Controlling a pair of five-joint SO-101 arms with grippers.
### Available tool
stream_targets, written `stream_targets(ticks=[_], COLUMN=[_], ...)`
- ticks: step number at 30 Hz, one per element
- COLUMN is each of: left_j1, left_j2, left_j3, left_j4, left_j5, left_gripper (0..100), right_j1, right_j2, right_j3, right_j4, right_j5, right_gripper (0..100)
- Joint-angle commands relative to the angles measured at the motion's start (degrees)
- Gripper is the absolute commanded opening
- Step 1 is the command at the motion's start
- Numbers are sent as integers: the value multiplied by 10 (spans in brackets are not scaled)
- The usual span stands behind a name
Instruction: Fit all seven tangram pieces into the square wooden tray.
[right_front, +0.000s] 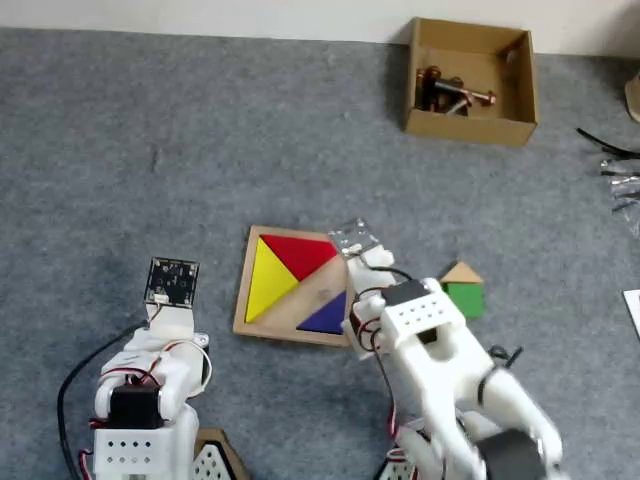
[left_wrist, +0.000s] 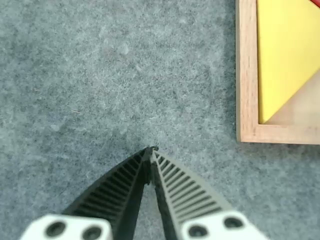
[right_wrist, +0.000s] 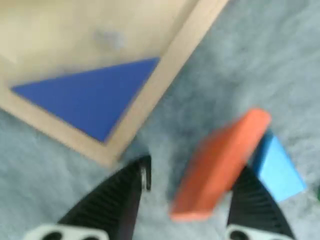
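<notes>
Close to the near edge of the bench (right_front: 150, 150), the left tool (left_wrist: 151, 150) is pinched closed beside the tray (left_wrist: 246, 75), out of the way. The right tool (right_wrist: 195, 172) gapes wide around the orange piece (right_wrist: 220, 165) (it leans on a light blue piece (right_wrist: 277, 167), I think), ready to pinch. Farther off, the tray holds the yellow piece (right_front: 268, 280), red piece (right_front: 300, 252) and blue piece (right_front: 325, 316).

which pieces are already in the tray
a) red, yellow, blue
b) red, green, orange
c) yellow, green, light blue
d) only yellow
a: the red piece, yellow piece and blue piece lie inside the tray, while the green piece and orange piece are out on the carpet beside it.
</notes>
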Motion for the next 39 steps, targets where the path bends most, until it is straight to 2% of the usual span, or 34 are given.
stream_targets(ticks=[1, 5, 12, 23, 27, 32, 37, 39], left_j1=[7, 7, 7, 7, 7, 7, 7, 7], left_j2=[-6, -6, -6, -6, -6, -6, -6, -6], left_j3=[10, 10, 10, 10, 10, 10, 10, 10], left_j4=[2, 2, 2, 2, 2, 2, 2, 2], left_j5=[1, 1, 1, 1, 1, 1, 1, 1], left_gripper=[5, 5, 5, 5, 5, 5, 5, 5], right_j1=[26, 32, 32, 51, 76, 75, 75, 77], right_j2=[45, 44, 44, 41, 4, -42, -58, -58], right_j3=[-12, -20, -22, -44, -89, -61, -44, -44], right_j4=[-8, -7, -7, 20, 54, 53, 30, 31], right_j5=[-5, -5, -4, -4, -4, -4, -4, -8], right_gripper=[224, 221, 131, 126, 126, 122, 3, 8])
